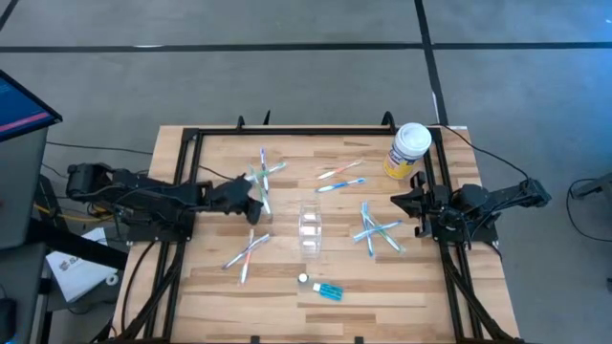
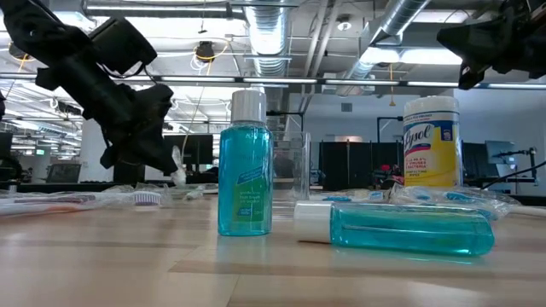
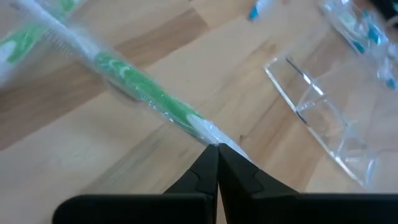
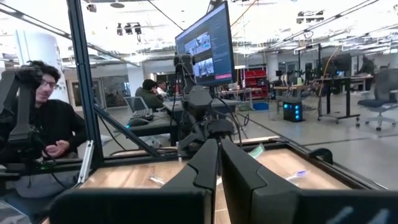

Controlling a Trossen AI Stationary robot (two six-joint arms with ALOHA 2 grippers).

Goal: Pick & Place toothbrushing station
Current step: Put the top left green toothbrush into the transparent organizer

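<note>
Wooden slats make up the table (image 1: 201, 287), framed by black rails, with an open workshop beyond it where a person (image 4: 46, 134) sits off to the side. Near the middle of the table stands the clear divided holder. Toothbrushes are scattered around it in loose bunches: one bunch (image 1: 379, 229) toward the right arm, a pair (image 1: 341, 178) toward the far edge, another pair (image 1: 247, 254) toward the near left. One small blue mouthwash bottle lies near the front edge, another stands beside it, and a yellow container (image 1: 408, 151) stands at the far right corner.

The left gripper (image 1: 256, 191) is over the far-left bunch, its fingers (image 3: 214, 171) pressed together and pinching the end of a green-handled toothbrush (image 3: 146, 93) still in clear wrapping. The pinch looks to be on the very tip, so the brush hangs long and could swing or slip. My judgement is that the step in hand is carrying this brush to the holder; it would go best with a slow, level lift, and the holder already stands upright.

The right gripper (image 4: 219, 163) waits at the table's right edge, fingers closed on nothing.
</note>
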